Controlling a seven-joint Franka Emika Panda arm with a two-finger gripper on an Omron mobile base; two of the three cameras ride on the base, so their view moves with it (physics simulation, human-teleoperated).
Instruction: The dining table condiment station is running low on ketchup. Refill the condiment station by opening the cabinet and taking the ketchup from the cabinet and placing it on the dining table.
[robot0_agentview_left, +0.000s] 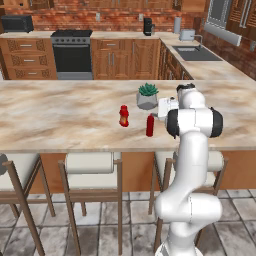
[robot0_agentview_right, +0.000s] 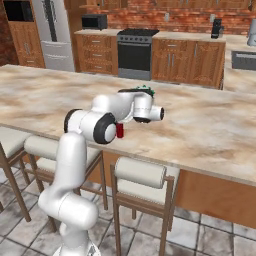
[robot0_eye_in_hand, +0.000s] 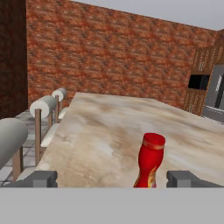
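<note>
We see the dining table (robot0_agentview_left: 60, 117) running across the middle of the left base view, its beige veined top lined along the near edge by cushioned stools (robot0_agentview_left: 92, 165). On the top, a little right of centre, the ketchup (robot0_agentview_left: 150, 125) stands upright, a slim plain red bottle. Just left of it, apart from it, stands a shorter red bottle (robot0_agentview_left: 124, 116) with a pale label. Behind the two, slightly further up the frame, a small green plant in a grey pot (robot0_agentview_left: 147, 96) sits on the marble.

The white arm rises from the lower right of that view, and its wrist hangs above the table just right of the ketchup. The gripper itself shows just left of the arm's body there. In the right base view the arm bends over the table's near edge, and a scrap of red (robot0_agentview_right: 120, 130) shows beneath its elbow; we cannot tell which bottle it is.

In the hand view the gripper (robot0_eye_in_hand: 113, 178) looks along the tabletop towards a brick wall. Its two dark fingertips (robot0_eye_in_hand: 41, 178) stand far apart at the bottom of the frame, released, with nothing between them. The shorter red bottle (robot0_eye_in_hand: 150, 161) stands on the marble ahead, lower right of centre, clear of both tips. Stool cushions (robot0_eye_in_hand: 43, 106) line the table's left edge in this view.
</note>
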